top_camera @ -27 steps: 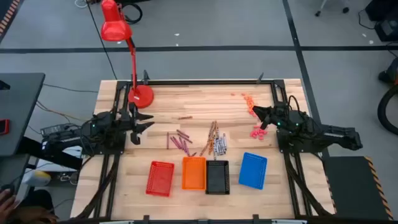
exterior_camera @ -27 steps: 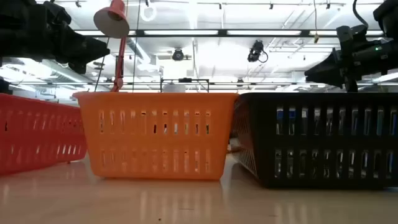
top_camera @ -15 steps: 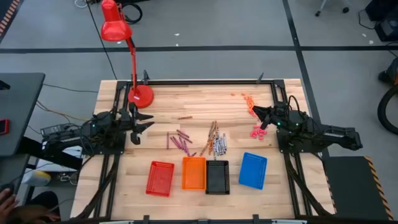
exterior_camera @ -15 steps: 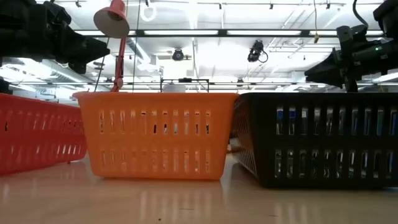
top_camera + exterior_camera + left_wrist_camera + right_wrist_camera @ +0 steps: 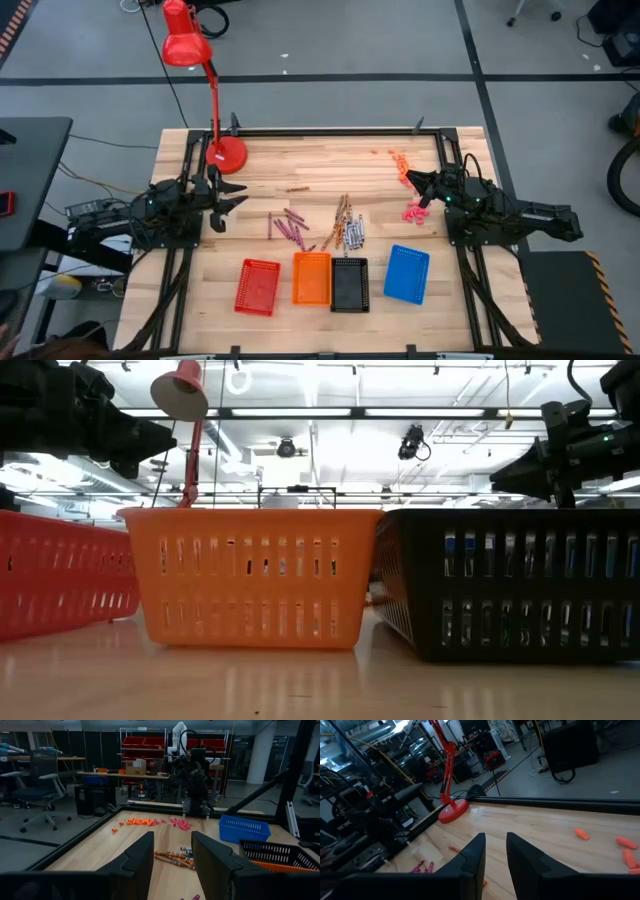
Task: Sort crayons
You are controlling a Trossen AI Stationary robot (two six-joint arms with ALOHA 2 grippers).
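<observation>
The crayons lie loose on the table's middle: a maroon-purple group point(image 5: 288, 226), an orange-brown and grey-white bunch point(image 5: 345, 224), and a single one point(image 5: 297, 188) farther back. Some show in the left wrist view point(image 5: 172, 858). My left gripper point(image 5: 232, 197) hovers open at the table's left, clear of them; it also shows in its own wrist view point(image 5: 171, 852). My right gripper point(image 5: 412, 182) hovers open at the table's right, near the pink bits; it also shows in its own wrist view point(image 5: 495, 851). Both are empty.
Red point(image 5: 257, 287), orange point(image 5: 311, 278), black point(image 5: 349, 284) and blue point(image 5: 406, 273) mesh trays stand in a row near the front edge. A red desk lamp point(image 5: 226, 153) stands at the far left. Orange bits point(image 5: 399, 163) and pink bits point(image 5: 414, 212) lie at the right.
</observation>
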